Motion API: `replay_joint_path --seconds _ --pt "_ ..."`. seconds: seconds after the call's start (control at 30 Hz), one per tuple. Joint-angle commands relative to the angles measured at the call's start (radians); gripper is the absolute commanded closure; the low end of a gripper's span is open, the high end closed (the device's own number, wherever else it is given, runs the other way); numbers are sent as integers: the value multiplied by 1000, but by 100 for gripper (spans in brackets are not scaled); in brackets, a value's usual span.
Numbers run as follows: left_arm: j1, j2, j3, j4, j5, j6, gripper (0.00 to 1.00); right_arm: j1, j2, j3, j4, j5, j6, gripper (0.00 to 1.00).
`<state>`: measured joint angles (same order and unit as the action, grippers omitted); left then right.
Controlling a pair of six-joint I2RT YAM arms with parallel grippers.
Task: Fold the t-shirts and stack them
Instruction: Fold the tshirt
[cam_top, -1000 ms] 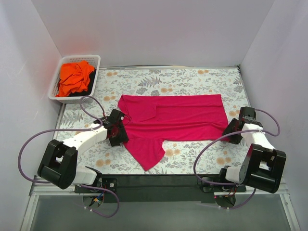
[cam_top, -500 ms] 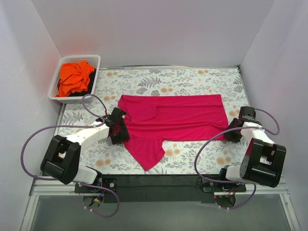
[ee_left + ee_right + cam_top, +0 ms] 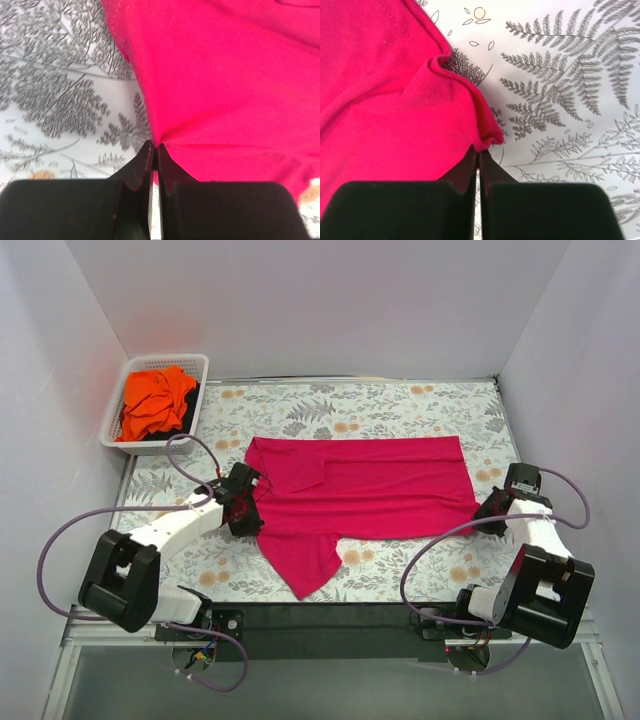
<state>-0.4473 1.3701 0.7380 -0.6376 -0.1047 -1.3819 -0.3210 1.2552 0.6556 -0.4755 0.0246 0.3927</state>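
Observation:
The magenta-pink t-shirt [image 3: 370,485] lies spread across the middle of the floral table, one sleeve [image 3: 305,560] pointing toward the near edge. My left gripper [image 3: 250,512] is shut on the shirt's left edge; the left wrist view shows the cloth [image 3: 225,85] pinched between the fingertips [image 3: 155,150]. My right gripper [image 3: 490,510] is shut on the shirt's near right corner, seen in the right wrist view [image 3: 487,140] bunched at the fingertips [image 3: 478,152]. The orange t-shirt [image 3: 155,400] lies crumpled in the basket at the far left.
A white slatted basket [image 3: 125,375] stands at the far left corner, holding the orange shirt over something black. White walls close in the table on three sides. Purple cables loop from both arms over the table near the front.
My right gripper has closed on the shirt's near right corner and risen slightly. My left gripper has shifted only slightly at the shirt's left edge.

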Motion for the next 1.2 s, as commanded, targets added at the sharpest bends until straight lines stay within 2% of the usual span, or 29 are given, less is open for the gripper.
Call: replay_joint_path --seconds 0.0,0.2,0.33,0.5,0.67,0.8,1.17 --pt "-1 -114 37 -88 5 -20 100 -18 -92 12 -83 -5 9 99" --pt "1 -189 72 -187 28 -37 100 -18 -200 -16 -127 -17 43 99" --pt "4 -201 101 -229 23 -45 100 -18 -218 -28 -130 -18 61 99" --pt "5 -269 61 -241 19 -98 100 -6 -223 -17 -135 -61 72 99" --pt "18 -249 61 -223 -3 -106 100 2 -168 73 -129 -63 58 99" --pt "47 -220 69 -143 -9 -112 100 19 -79 160 -126 -61 26 99" --pt "142 -8 217 -45 37 4 98 23 134 360 -107 -97 -48 99"
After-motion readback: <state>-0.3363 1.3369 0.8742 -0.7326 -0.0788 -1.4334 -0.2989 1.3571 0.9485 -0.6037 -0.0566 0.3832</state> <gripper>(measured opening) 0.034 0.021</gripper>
